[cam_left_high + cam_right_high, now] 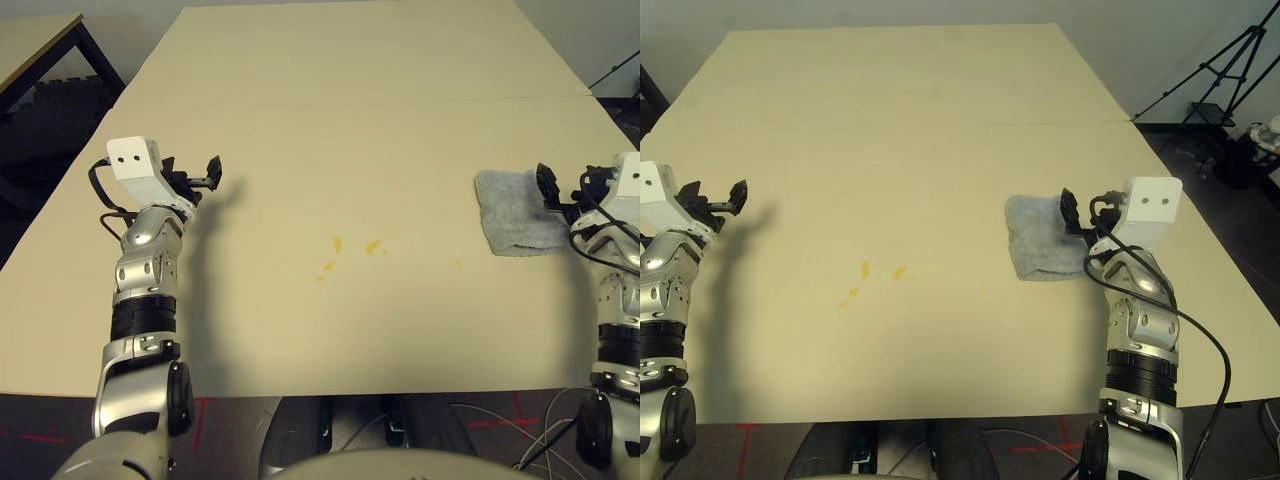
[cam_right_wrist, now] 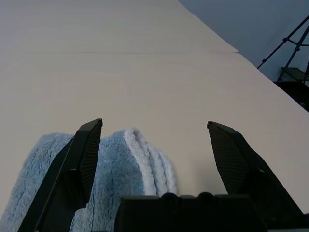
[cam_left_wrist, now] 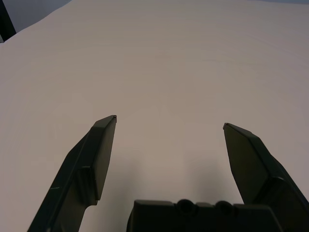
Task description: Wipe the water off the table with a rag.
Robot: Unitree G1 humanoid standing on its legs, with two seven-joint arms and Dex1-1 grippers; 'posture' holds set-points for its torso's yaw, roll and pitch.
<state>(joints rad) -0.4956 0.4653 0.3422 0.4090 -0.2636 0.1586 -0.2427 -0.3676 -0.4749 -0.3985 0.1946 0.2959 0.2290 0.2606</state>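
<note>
Grey rag (image 2: 116,169) lies under the spread right hand (image 2: 154,126); left hand (image 3: 169,122) (also spread) faces bare table (image 3: 159,63).

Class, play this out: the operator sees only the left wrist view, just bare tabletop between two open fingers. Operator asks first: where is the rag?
Observer: The rag lies flat on the table on the robot's right side, just in front of the right hand.
Operator: Is that hand holding it?
Observer: No. In the right wrist view its fingers stand open above the rag.
Operator: Where is the water?
Observer: A few small yellowish drops sit near the table's middle, between the left hand and the rag.
</note>
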